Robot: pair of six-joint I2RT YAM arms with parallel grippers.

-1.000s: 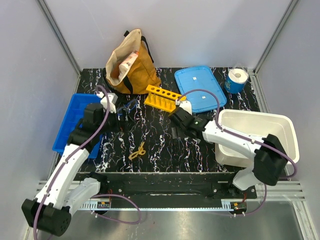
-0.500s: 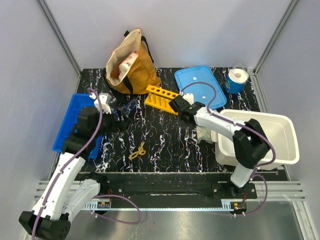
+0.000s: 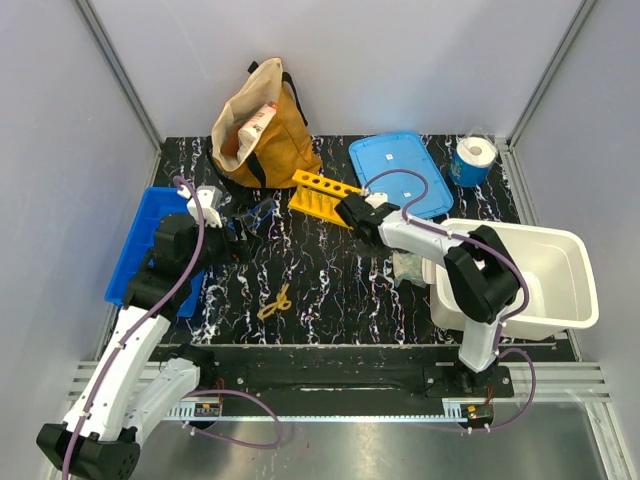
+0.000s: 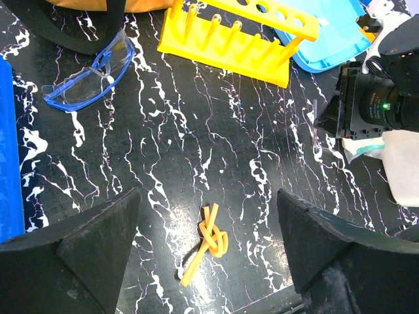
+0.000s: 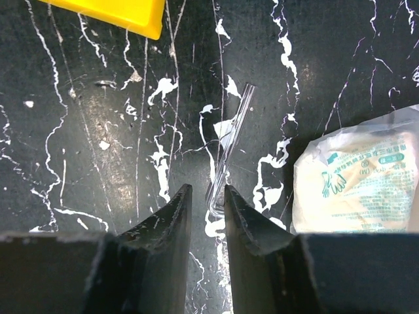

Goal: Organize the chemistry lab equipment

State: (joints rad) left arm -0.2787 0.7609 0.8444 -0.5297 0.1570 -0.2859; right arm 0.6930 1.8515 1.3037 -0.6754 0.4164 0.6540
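Right hand [image 5: 207,190] has closed in, fingertips flanking a clear tube [image 5: 230,147].

Black white-veined tabletop [image 3: 330,290]. Landmark: yellow tube rack [image 3: 326,193], mid-rear.
- Tan bag [image 3: 262,135]: behind-left of rack, close.
- Blue lid [image 3: 400,175]: just right of rack.
- Paper roll [image 3: 473,158]: right, beyond lid.
- Goggles [image 3: 262,212]: left, near.
- Blue tray [image 3: 140,240]: far left.
- Clear tube [image 5: 230,140]: front-right, near.
- Glove packet [image 3: 408,266]: front-right, past tube.
- Yellow looped piece [image 3: 276,300]: well in front.
- White bin [image 3: 560,250]: far right-front.

White arms [image 3: 130,340], black joints [image 3: 172,243], purple cables [image 3: 200,255], dark wedge-shaped pincer fingers [image 4: 98,242].
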